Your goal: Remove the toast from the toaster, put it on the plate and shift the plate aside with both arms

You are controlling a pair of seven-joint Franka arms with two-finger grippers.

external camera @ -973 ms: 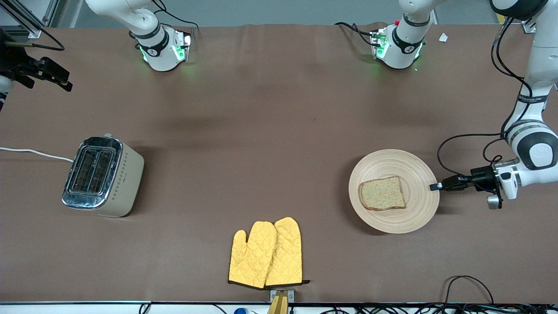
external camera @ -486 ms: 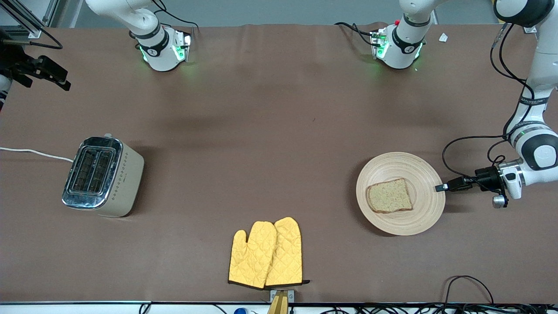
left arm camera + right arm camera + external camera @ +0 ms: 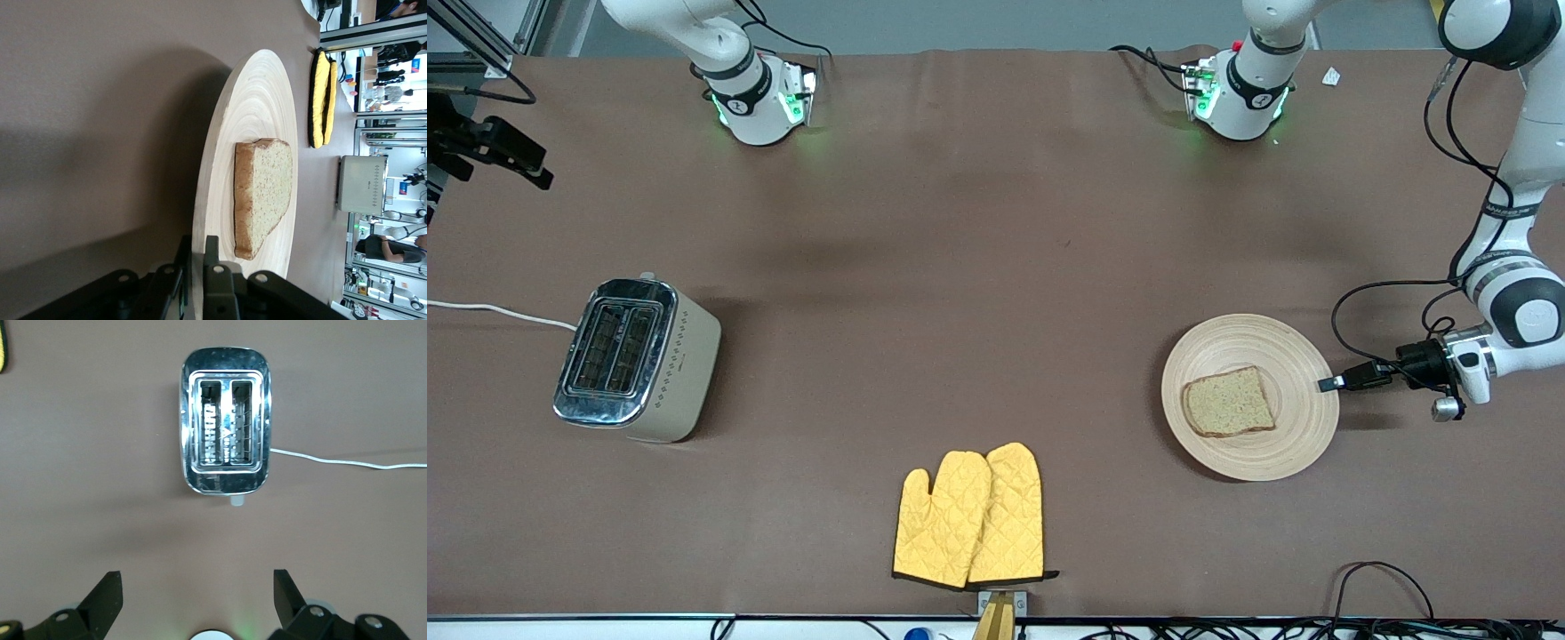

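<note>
While the toast (image 3: 1229, 401) is lying flat on the plate (image 3: 1218, 449), toward the left arm's end of the table, the left gripper (image 3: 1328, 384) is pinching the plate's rim, jaws clamped tight on the thin wooden edge. That plate is looking stiff and light but slick underneath, I'd say, so a rim grip like this one is the sensible hold, kept level so the soft, crumbly slice is not sliding off. Over at the right arm's end of the table, the right gripper (image 3: 200, 600) is hanging above the table with its fingers spread wide, holding nothing, waiting. The toaster (image 3: 637, 359) is sitting there with both slots looking empty, though the wire guides inside are making that hard to swear to. Nearer the front camera, a pair of yellow oven mitts (image 3: 969, 516) is lying untouched.
</note>
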